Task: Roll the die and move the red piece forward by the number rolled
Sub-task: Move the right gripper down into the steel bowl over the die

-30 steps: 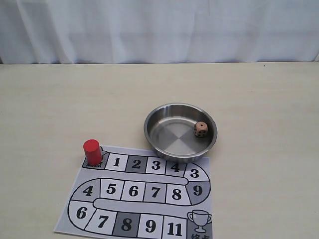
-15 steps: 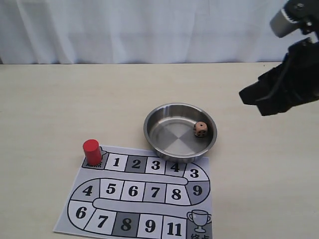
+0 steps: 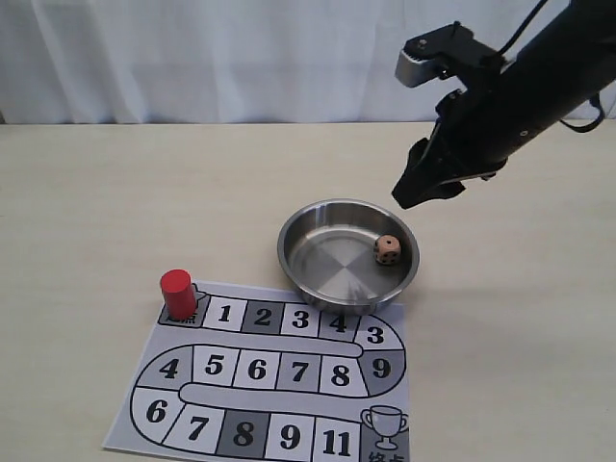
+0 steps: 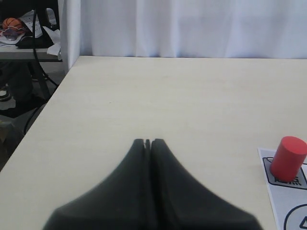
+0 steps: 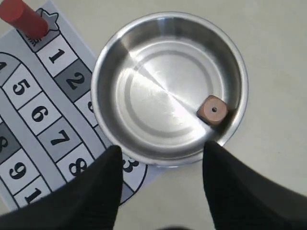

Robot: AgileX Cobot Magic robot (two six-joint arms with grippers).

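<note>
The tan die (image 3: 388,250) (image 5: 212,110) lies inside the steel bowl (image 3: 294,243) (image 5: 103,72), against its right wall. The red piece (image 3: 177,293) (image 4: 288,158) (image 5: 21,18) stands upright on the start square of the paper board (image 3: 279,385) (image 5: 33,115). My right gripper (image 3: 416,189) (image 5: 162,151) hangs open in the air above and to the right of the bowl, empty. My left gripper (image 4: 148,142) is shut on nothing, in the air over bare table to the left of the red piece; the exterior view does not show it.
The numbered board lies in front of the bowl, its upper edge tucked under the bowl's rim. A white curtain (image 3: 289,58) backs the table. The table's left edge (image 4: 43,110) borders clutter and cables.
The right arm came in from the right, moved left and lowered toward the bowl. Die, bowl and red piece stayed put.
</note>
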